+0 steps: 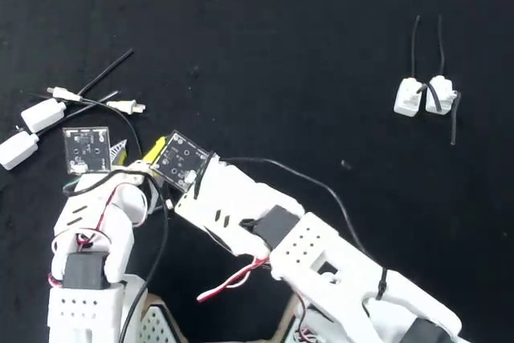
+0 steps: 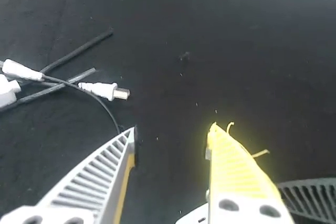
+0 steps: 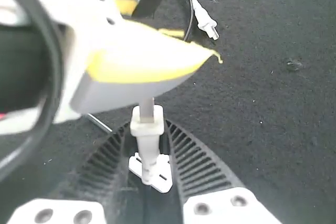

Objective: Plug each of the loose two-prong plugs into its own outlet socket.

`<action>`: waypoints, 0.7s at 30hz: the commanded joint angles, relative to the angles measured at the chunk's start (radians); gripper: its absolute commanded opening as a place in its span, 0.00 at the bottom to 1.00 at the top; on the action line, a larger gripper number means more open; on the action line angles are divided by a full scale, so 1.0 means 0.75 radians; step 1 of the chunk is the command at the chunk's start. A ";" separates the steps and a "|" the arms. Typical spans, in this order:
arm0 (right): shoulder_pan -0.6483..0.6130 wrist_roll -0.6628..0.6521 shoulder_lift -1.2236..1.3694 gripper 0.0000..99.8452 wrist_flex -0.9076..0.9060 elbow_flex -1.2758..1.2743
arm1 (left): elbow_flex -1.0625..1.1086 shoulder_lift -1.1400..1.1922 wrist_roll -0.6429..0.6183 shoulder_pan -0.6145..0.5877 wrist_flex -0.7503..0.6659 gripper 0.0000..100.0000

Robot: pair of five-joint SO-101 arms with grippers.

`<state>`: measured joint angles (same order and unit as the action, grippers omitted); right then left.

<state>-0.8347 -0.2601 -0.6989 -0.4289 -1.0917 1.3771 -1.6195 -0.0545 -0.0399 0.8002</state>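
Plug (image 3: 148, 145), white, two-prong type, clamped between the black fingers (image 3: 194, 166) of the right gripper (image 3: 148, 127). It stands along the line of the fingers, above the black table (image 3: 273, 103). Yellow finger (image 3: 157, 66) of the left gripper (image 2: 172, 129) crosses just in front of the plug's far end; contact cannot be judged. Left gripper is partly open with nothing between its fingers, held over bare table. Both grippers sit close together at the near left of the table.

Loose plug (image 1: 126, 106) lies flat just beyond them, prongs toward the table's middle. Third plug (image 1: 63, 94) lies further left, among thin black cords (image 1: 108, 72). Two white blocks (image 1: 42, 115) lie at the left edge. White pair (image 1: 426, 95), with cords attached, sits well apart at the far right.
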 commanded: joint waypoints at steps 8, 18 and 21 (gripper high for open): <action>-0.018 -0.006 -0.103 0.01 -0.078 0.040 | 0.148 -0.010 0.205 -0.044 -0.182 0.22; -0.018 0.002 -0.316 0.01 -0.135 -0.030 | 0.171 -0.010 0.198 -0.077 -0.203 0.22; -0.018 0.002 -0.314 0.01 -0.127 -0.032 | 0.173 -0.010 0.196 -0.077 -0.200 0.22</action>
<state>-0.8347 -0.2616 -0.9014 -0.5332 -1.1224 1.5136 -1.6180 0.0913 -0.0936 0.6605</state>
